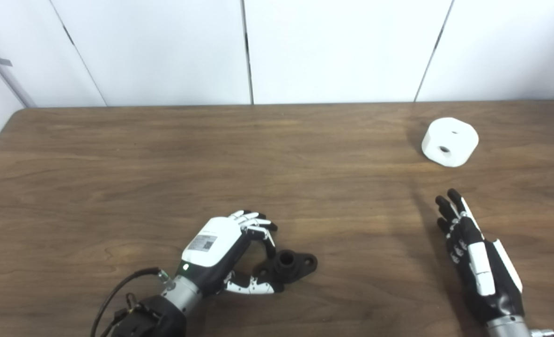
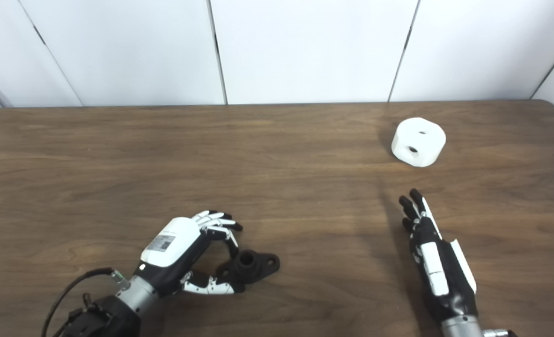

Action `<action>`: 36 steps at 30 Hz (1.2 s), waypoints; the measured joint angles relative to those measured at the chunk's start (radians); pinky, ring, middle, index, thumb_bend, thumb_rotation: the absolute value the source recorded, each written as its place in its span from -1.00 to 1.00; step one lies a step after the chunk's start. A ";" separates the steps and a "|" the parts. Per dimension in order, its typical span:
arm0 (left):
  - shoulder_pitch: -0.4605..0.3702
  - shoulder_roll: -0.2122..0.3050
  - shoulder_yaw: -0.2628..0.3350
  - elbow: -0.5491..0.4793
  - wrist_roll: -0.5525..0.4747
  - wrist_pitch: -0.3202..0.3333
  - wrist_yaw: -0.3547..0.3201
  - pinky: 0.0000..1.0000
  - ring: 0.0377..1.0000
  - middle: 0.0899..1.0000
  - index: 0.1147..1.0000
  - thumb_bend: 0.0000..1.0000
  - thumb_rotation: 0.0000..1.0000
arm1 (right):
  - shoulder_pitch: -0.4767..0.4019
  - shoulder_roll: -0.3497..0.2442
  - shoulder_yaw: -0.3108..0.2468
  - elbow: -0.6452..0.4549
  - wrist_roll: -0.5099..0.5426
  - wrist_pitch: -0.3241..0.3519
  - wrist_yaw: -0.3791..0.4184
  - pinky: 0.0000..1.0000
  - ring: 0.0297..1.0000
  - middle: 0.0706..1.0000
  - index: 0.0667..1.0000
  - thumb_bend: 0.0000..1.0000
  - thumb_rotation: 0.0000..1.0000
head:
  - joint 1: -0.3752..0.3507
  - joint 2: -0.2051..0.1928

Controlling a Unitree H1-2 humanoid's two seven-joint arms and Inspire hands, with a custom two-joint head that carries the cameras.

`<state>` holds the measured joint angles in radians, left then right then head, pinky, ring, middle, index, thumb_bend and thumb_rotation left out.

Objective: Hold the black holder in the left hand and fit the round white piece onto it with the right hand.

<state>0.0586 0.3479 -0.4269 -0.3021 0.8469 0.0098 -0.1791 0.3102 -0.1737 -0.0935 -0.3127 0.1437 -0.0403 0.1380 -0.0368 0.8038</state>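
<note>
The black holder (image 1: 290, 265) lies flat on the wooden table (image 1: 164, 164) near the front, a short tube rising from a flanged base. My left hand (image 1: 225, 250) curls around its left side, fingers arched above it and thumb low beside it, not clearly clamped. The round white piece (image 1: 450, 141), a squat cylinder with a hole in its side and one on top, rests at the far right. My right hand (image 1: 473, 252) hovers open in front of it, fingers stretched toward it with a wide gap between.
White wall panels (image 1: 333, 47) stand behind the table's far edge. A black cable (image 1: 117, 290) loops from my left wrist at the front left.
</note>
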 measured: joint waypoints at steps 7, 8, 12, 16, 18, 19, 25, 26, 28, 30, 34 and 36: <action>-0.003 -0.002 -0.012 0.020 0.062 -0.020 0.053 0.89 0.74 0.53 -0.16 0.04 -0.90 | 0.000 0.000 0.000 -0.005 0.000 0.004 0.000 1.00 1.00 0.92 1.00 0.26 0.91 | -0.012 -0.003; -0.003 -0.003 -0.013 0.023 0.063 -0.022 0.059 0.89 0.74 0.53 -0.16 0.04 -0.90 | 0.000 -0.001 0.000 -0.006 0.000 0.004 0.000 1.00 1.00 0.92 1.00 0.26 0.90 | -0.012 -0.003; -0.003 -0.007 -0.015 0.038 0.063 -0.026 0.086 0.91 0.75 0.54 -0.16 0.04 -0.90 | -0.001 -0.010 -0.013 -0.023 -0.025 0.009 -0.006 1.00 0.97 0.90 0.95 0.22 0.65 | -0.026 -0.008; -0.004 -0.010 -0.016 0.048 0.063 -0.029 0.097 0.91 0.77 0.56 -0.16 0.04 -0.90 | -0.029 -0.019 -0.059 -0.076 -0.095 0.081 -0.048 0.82 0.87 0.82 0.84 0.32 0.20 | -0.029 -0.011; -0.005 -0.010 -0.015 0.049 0.063 -0.029 0.097 0.90 0.77 0.56 -0.16 0.04 -0.90 | -0.069 -0.024 -0.079 -0.081 -0.172 0.117 -0.083 0.90 0.87 0.81 0.84 0.42 0.06 | -0.043 -0.023; -0.006 -0.010 -0.015 0.049 0.063 -0.029 0.097 0.90 0.77 0.56 -0.16 0.04 -0.90 | -0.091 -0.035 -0.082 -0.082 -0.207 0.131 -0.093 0.93 0.88 0.81 0.84 0.45 0.02 | -0.046 -0.026; -0.003 -0.009 -0.012 0.066 0.063 -0.053 0.131 0.83 0.73 0.53 -0.16 0.04 -0.90 | -0.216 -0.094 -0.094 -0.100 -0.380 0.255 -0.113 0.95 0.89 0.83 0.81 0.69 -0.23 | -0.080 -0.047; -0.002 -0.009 -0.011 0.069 0.063 -0.058 0.136 0.81 0.72 0.52 -0.16 0.04 -0.90 | -0.234 -0.102 -0.093 -0.100 -0.408 0.274 -0.113 0.90 0.87 0.83 0.80 0.70 -0.28 | -0.080 -0.048; -0.001 -0.009 -0.009 0.072 0.062 -0.061 0.140 0.79 0.71 0.52 -0.16 0.04 -0.90 | -0.265 -0.118 -0.090 -0.099 -0.444 0.308 -0.112 0.86 0.86 0.83 0.79 0.71 -0.34 | -0.098 -0.058; 0.000 -0.009 -0.008 0.072 0.062 -0.063 0.141 0.78 0.70 0.51 -0.16 0.04 -0.90 | -0.295 -0.130 -0.090 -0.098 -0.471 0.332 -0.112 0.76 0.81 0.80 0.77 0.74 -0.31 | -0.113 -0.064; 0.003 -0.008 -0.006 0.075 0.059 -0.068 0.143 0.77 0.70 0.51 -0.16 0.04 -0.90 | -0.347 -0.160 -0.070 -0.081 -0.531 0.374 -0.106 0.87 0.89 0.86 0.77 0.75 -0.22 | -0.135 -0.072; 0.003 -0.006 -0.004 0.076 0.059 -0.072 0.143 0.78 0.70 0.51 -0.16 0.04 -0.90 | -0.376 -0.179 -0.053 -0.048 -0.564 0.395 -0.098 0.93 0.94 0.89 0.78 0.77 -0.22 | -0.149 -0.075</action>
<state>0.0620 0.3417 -0.4304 -0.2266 0.9060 -0.0624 -0.0357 -0.0662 -0.3522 -0.1468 -0.3611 -0.4200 0.3551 0.0395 -0.1855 0.7287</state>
